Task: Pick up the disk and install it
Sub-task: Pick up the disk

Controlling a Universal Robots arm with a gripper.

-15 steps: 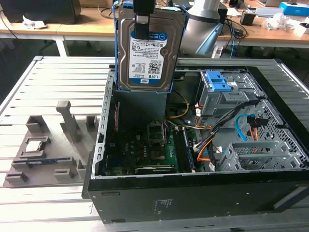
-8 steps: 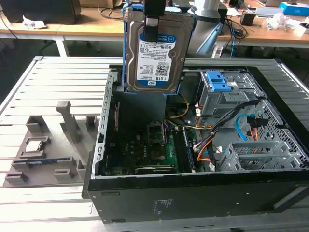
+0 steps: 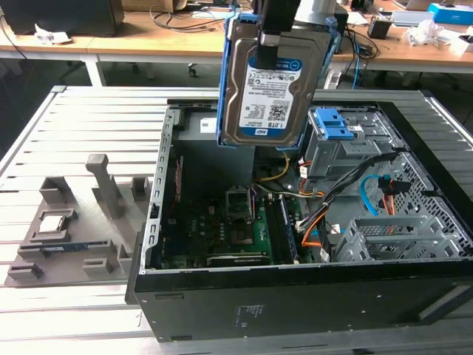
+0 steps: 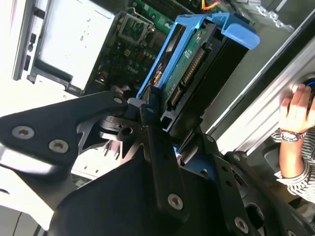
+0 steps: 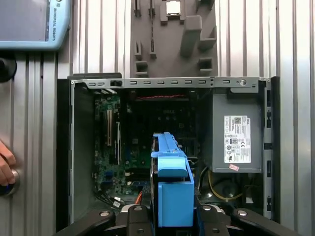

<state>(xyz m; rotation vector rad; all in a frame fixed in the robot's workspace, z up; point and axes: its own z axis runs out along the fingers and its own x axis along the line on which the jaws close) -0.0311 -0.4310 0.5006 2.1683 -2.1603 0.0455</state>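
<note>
Gripper (image 3: 267, 46) pinched the disk (image 3: 270, 96) at its top edge. We saw it hang upright above the open case (image 3: 295, 303), label facing us in the exterior view, with the arm above cut off. In the second wrist view the fingers (image 4: 147, 110) clamped beside the blue rail (image 4: 167, 44); pad contact was hidden. A hand (image 4: 295, 110), partly cut off, rested on the table (image 4: 256, 118) beside the case.

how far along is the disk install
Pickup looks done: the end effector is shut on the disk, which hangs upright, off the table. In hand: the disk is held above the open computer case. Left: the install itself. The disk is not in the case, nor in the grey cage with the blue latch.
</note>
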